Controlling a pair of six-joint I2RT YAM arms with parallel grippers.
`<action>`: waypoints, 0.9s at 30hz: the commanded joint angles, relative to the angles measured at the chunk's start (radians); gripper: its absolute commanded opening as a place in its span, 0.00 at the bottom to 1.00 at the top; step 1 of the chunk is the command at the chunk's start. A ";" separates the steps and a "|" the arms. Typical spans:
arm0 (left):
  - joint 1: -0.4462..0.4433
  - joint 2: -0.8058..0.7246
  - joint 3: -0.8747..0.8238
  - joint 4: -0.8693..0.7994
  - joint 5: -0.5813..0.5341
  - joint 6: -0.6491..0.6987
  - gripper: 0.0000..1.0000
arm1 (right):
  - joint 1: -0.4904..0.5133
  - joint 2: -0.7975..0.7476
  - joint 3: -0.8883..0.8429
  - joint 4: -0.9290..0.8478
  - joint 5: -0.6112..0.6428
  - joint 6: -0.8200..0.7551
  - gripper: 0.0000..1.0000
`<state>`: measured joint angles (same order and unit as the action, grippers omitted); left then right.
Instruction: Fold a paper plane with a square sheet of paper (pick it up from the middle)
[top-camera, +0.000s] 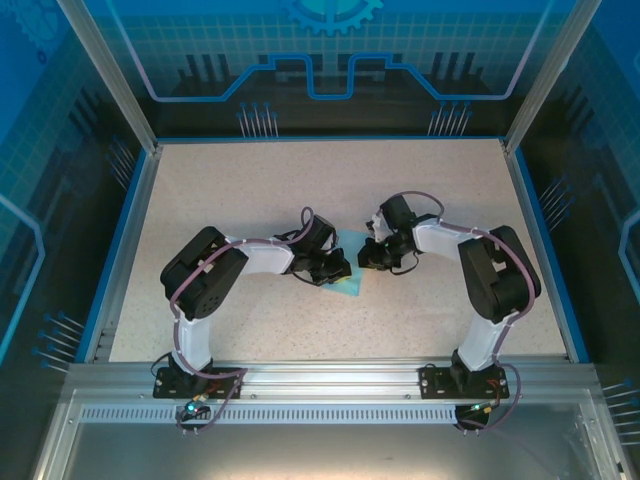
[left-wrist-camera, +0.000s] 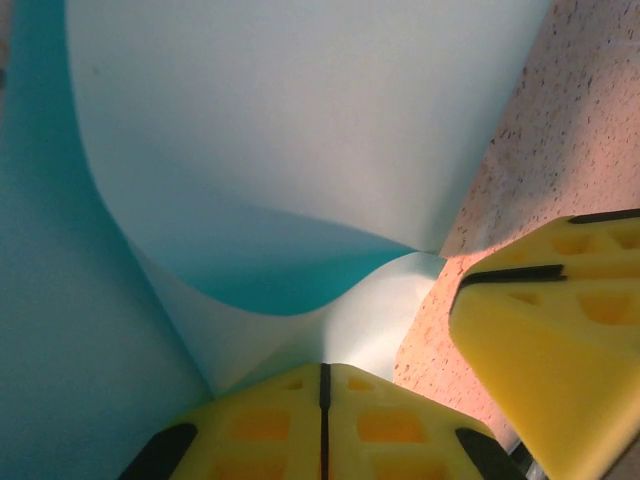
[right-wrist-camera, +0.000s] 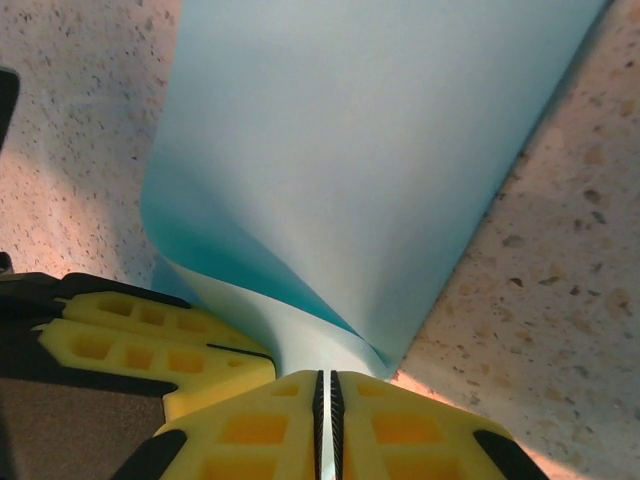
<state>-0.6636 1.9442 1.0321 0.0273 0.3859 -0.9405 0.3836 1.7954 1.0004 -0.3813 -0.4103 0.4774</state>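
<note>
The thin, plain light-blue square sheet of paper (top-camera: 352, 274) lies near the middle of the speckled table (top-camera: 250, 190), a little toward 6 o'clock. It is not flat. One layer curls over another in a soft, uncreased roll, pale above and deeper blue in the shaded hollow. Its bent edges are pinched at 6 o'clock by the left gripper (left-wrist-camera: 323, 400); the right gripper (right-wrist-camera: 325, 400) is still part open.

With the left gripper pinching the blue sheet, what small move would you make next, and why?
Probably lower the left gripper and right gripper together to flatten the loop: the left one is shut on the square sheet of paper, which curls over uncreased.
</note>
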 joint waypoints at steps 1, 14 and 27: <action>-0.005 0.015 0.011 -0.080 -0.036 0.012 0.09 | 0.013 0.034 0.021 -0.016 -0.025 -0.008 0.12; -0.006 -0.033 0.034 -0.065 -0.020 0.022 0.13 | 0.008 0.099 0.017 -0.079 0.079 -0.044 0.11; 0.002 -0.027 0.046 -0.116 -0.127 0.049 0.13 | 0.005 0.116 0.017 -0.092 0.109 -0.059 0.11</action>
<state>-0.6640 1.9362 1.0580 -0.0143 0.3237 -0.9150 0.3862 1.8557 1.0294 -0.4213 -0.3969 0.4416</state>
